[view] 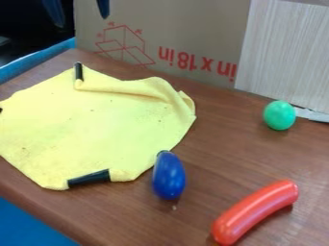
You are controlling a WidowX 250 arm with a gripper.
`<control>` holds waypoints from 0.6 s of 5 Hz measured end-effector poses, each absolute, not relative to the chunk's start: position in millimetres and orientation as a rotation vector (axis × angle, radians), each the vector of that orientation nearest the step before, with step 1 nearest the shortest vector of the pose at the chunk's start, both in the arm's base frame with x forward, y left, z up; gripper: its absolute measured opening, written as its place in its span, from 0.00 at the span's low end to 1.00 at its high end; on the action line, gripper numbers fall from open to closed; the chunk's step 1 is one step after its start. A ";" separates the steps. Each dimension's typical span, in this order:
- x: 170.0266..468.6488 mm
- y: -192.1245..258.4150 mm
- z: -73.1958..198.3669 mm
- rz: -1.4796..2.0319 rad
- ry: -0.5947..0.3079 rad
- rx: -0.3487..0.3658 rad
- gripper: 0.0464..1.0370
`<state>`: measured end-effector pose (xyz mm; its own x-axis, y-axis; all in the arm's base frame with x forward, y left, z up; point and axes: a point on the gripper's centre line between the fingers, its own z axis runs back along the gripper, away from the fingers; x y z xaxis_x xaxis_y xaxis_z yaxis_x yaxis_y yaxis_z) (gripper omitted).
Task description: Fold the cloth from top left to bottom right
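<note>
One gripper, fingers parted, empty, at upper left; one yellow cloth lies at left on desk, its black-banded top corner best pinched shallowly, then drawn low toward lower right.

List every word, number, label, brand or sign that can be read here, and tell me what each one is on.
"in x 18 in": red print, upside down, on the upright brown cardboard panel.
Tiny red marks around the red line drawing of a box, on that same panel: too small to read.
I can make out no other text.
</note>
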<state>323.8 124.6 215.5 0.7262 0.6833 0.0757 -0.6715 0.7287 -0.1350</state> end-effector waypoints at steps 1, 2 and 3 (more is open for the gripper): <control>326.5 125.8 202.2 0.761 -0.074 -0.106 0.96; 371.7 150.0 189.8 0.854 -0.017 -0.124 0.96; 391.9 177.8 180.8 0.914 -0.039 -0.100 0.96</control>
<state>391.9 177.8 180.8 0.6101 0.7923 -0.0088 -0.7886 0.6062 -0.1036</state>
